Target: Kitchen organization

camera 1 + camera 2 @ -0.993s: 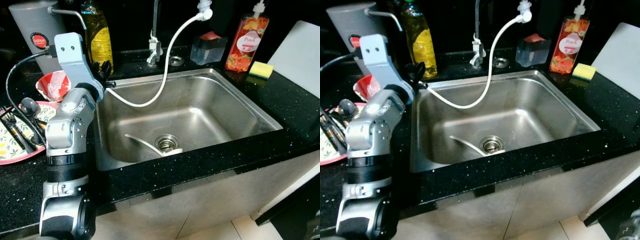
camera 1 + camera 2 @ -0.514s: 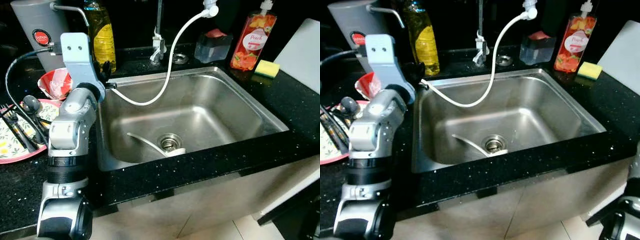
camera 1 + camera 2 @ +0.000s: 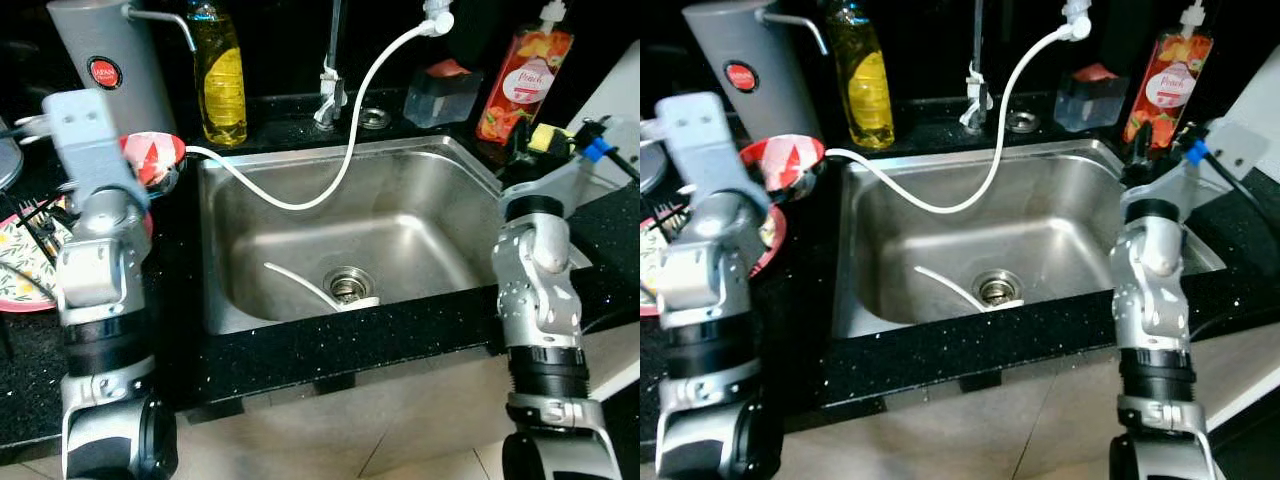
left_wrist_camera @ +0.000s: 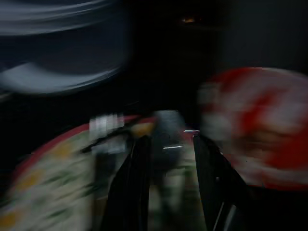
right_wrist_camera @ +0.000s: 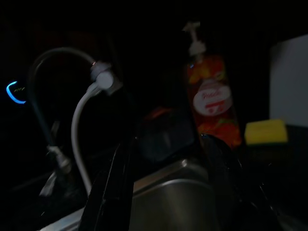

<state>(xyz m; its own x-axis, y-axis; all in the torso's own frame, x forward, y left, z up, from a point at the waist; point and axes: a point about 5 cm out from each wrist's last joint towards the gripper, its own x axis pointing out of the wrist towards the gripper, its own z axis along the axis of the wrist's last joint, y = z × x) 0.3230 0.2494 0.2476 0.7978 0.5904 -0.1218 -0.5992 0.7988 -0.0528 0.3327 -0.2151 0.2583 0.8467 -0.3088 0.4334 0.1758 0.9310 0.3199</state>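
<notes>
While both arms are raised over the counter, nothing is in hand. Left gripper has its fingers parted and empty, poised just above the patterned plate with cutlery on it; the red bowl sits just beside it. Right gripper, fingers likewise apart and empty, points toward the soap bottle, with the yellow sponge just off to one side. Sink holds a white strip near its drain. Judged: organizing barely begun; dishes remain to be moved
</notes>
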